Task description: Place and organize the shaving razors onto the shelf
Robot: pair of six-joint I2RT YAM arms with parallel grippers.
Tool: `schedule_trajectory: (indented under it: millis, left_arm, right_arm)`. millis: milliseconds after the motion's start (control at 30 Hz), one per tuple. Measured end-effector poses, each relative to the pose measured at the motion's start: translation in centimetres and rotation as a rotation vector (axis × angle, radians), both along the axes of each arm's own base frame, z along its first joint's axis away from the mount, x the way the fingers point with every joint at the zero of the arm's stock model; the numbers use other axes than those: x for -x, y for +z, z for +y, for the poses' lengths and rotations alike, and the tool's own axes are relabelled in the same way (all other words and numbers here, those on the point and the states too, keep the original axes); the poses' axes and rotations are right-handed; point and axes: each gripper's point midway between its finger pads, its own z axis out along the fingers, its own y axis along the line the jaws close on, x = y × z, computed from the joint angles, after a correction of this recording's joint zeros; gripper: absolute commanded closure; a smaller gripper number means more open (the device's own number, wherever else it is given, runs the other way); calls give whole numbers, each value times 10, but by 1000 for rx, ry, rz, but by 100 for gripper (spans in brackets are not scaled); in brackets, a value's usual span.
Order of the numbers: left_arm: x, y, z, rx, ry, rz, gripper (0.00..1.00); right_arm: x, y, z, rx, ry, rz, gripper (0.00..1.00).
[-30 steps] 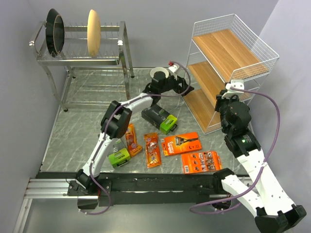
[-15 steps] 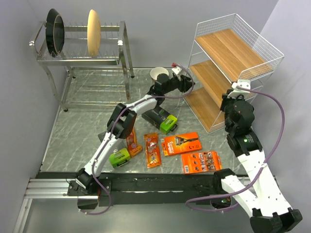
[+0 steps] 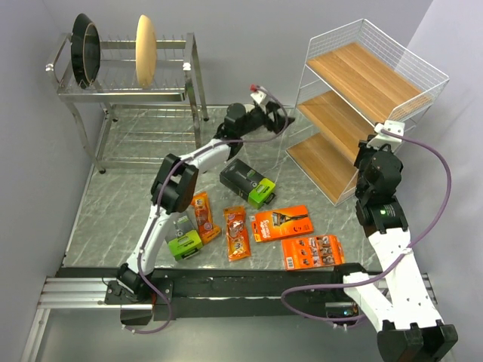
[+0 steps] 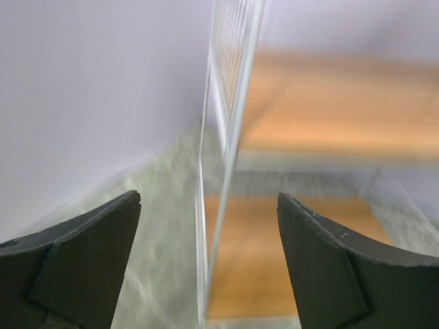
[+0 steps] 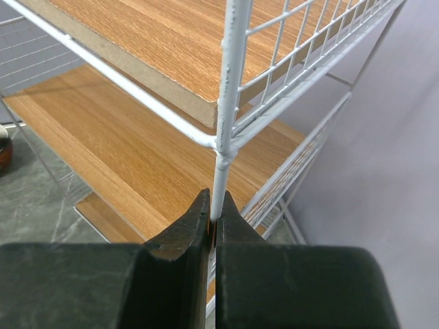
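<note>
Top external view: six razor packs lie loose on the grey marbled table (image 3: 113,204), none on the white wire-frame shelf (image 3: 370,72), which stands at the table's far R corner w/ all three wooden boards bare. R gripper (image 5: 213,205) is pressed together on the shelf's white corner post, pinching the wire just below a board's corner, per the R wrist cam. L gripper (image 4: 209,226) hangs near the shelf's L side w/ fingers (image 4: 75,253) spread wide & nothing btwn them. Its wrist cam, blurred, looks past a wire upright to the boards. A dark grey box (image 3: 247,182) w/ a lime-green end sits around the table's ctr. Toward the near edge lie a second grey-and-lime box (image 3: 183,243), partly under the L arm, a narrow blister pack (image 3: 204,215) just beside it, another blister pack (image 3: 236,231) to the R, then a farther orange card (image 3: 281,223) & a nearer orange card (image 3: 312,250). At the far L corner, a steel dish rack (image 3: 128,94) holds dark plates (image 3: 85,49) & a cream plate (image 3: 146,49).
</note>
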Motion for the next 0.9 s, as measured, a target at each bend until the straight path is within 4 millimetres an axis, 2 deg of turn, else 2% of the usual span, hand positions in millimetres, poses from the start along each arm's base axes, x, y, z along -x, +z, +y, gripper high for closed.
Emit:
schedule_trajectory:
  millis: [100, 167, 200, 300, 367, 467, 500, 533, 567, 667, 700, 800, 833, 900]
  left_arm:
    - [-7, 33, -12, 63, -20, -85, 12]
    - [-7, 39, -19, 83, -36, -113, 15]
    - [-6, 38, -22, 82, -49, -120, 19]
    - [0, 26, -33, 67, -89, -135, 22]
    - [4, 13, -39, 46, -108, -122, 23]
    - [10, -1, -46, 20, -130, -114, 31]
    - [11, -4, -47, 14, -135, -112, 41]
    - [12, -5, -49, 12, -138, -113, 48]
    - [11, -7, -49, 5, -129, -122, 64]
    - [3, -8, -44, -4, -100, -142, 91]
    - [0, -9, -40, -5, -96, -140, 99]
    - [-5, -11, -35, -2, -87, -136, 99]
    - [-4, -11, -35, 4, -87, -136, 99]
    - [-2, -10, -33, 12, -80, -134, 99]
  right_arm:
    - [-1, 0, -1, 1, -5, 0, 100]
    - [-2, 0, -2, 3, -6, 0, 100]
    - [-2, 0, -2, 4, -7, 0, 100]
    - [-2, -1, -3, 3, -14, 1, 100]
    - [-3, -1, -4, 3, -15, 1, 100]
    - [-4, 0, -4, 3, -16, 2, 100]
    - [-4, -1, -4, 3, -19, 3, 100]
    - [-5, 0, -4, 3, -20, 3, 100]
    - [-5, 0, -5, 4, -23, 3, 100]
    - [-5, -1, -8, 5, -39, 8, 98]
    - [-6, -1, -8, 5, -40, 7, 94]
    - [-7, 0, -8, 18, -35, 18, 70]
    - [-6, 0, -9, 44, -34, 36, 54]
    - [-1, 0, -11, 88, -28, 66, 39]
